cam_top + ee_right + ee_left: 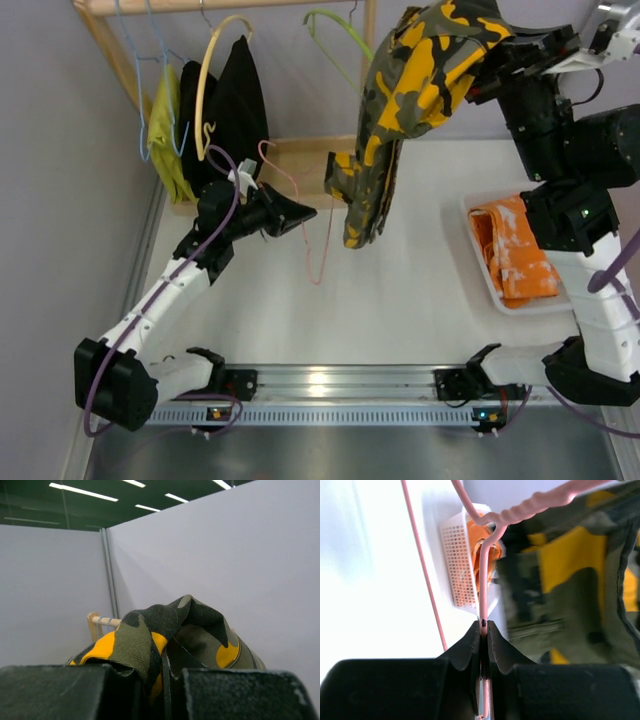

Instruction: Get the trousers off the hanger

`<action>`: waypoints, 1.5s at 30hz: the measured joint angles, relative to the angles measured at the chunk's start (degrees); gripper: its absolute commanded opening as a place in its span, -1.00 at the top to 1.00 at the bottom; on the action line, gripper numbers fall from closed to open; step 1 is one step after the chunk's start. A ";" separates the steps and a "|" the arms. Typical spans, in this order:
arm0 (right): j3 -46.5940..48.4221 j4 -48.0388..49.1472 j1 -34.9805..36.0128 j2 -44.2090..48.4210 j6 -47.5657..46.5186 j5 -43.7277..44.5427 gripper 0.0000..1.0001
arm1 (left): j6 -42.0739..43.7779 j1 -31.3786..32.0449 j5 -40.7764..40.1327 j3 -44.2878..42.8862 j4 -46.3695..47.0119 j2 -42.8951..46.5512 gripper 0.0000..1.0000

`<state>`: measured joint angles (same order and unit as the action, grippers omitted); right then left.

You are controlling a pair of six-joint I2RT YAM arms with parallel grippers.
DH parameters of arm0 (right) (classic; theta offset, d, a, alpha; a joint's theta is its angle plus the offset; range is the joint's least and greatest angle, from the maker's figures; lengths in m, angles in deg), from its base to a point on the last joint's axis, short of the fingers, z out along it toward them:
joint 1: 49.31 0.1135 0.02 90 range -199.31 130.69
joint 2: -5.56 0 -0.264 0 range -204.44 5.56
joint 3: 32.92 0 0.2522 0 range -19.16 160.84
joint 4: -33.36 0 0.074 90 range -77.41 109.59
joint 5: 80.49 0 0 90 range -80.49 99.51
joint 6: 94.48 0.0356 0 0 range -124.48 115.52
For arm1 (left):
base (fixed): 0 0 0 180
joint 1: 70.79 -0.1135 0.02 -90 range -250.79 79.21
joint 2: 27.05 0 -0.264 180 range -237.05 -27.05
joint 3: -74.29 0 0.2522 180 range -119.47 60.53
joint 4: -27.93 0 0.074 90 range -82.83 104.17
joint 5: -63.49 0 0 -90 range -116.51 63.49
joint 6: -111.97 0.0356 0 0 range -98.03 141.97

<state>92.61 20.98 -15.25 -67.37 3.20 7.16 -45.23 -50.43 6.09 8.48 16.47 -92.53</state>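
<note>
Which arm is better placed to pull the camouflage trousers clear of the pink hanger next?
Right. The right gripper is shut on the trousers, held high, so it can likely draw them away; the left gripper is clamped on the hanger, steadying it.

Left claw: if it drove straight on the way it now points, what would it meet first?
Most likely the hanging leg of the camouflage-print fabric trousers, just beyond the left claw, which is shut on the thin pale-pink wire hanger. Depth is unclear, so it might slip past.
</note>
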 measured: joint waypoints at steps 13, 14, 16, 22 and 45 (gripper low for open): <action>-2.34 2.01 -9.05 14.29 -9.27 12.11 1.00 | 2.64 0.00 -0.57 1.49 -1.90 0.24 1.00; -3.96 2.10 -10.80 16.74 -9.81 13.66 1.00 | 2.69 -0.02 -0.57 1.49 -2.12 0.24 1.00; -7.15 1.66 -14.64 21.33 -10.58 16.33 1.00 | 2.75 -0.02 -0.57 1.49 -2.47 0.24 1.00; -10.56 0.42 -25.07 29.79 -14.23 23.91 1.00 | 2.71 -0.04 -0.59 1.20 -2.56 0.20 1.00; -44.52 19.23 -33.94 30.08 -48.96 35.30 1.00 | 1.33 -0.04 -0.52 0.42 -2.36 -0.04 1.00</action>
<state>48.08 40.22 -49.19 -37.29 -45.76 42.46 -43.89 -50.47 5.57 8.90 14.11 -92.57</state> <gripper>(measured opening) 0.076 0.110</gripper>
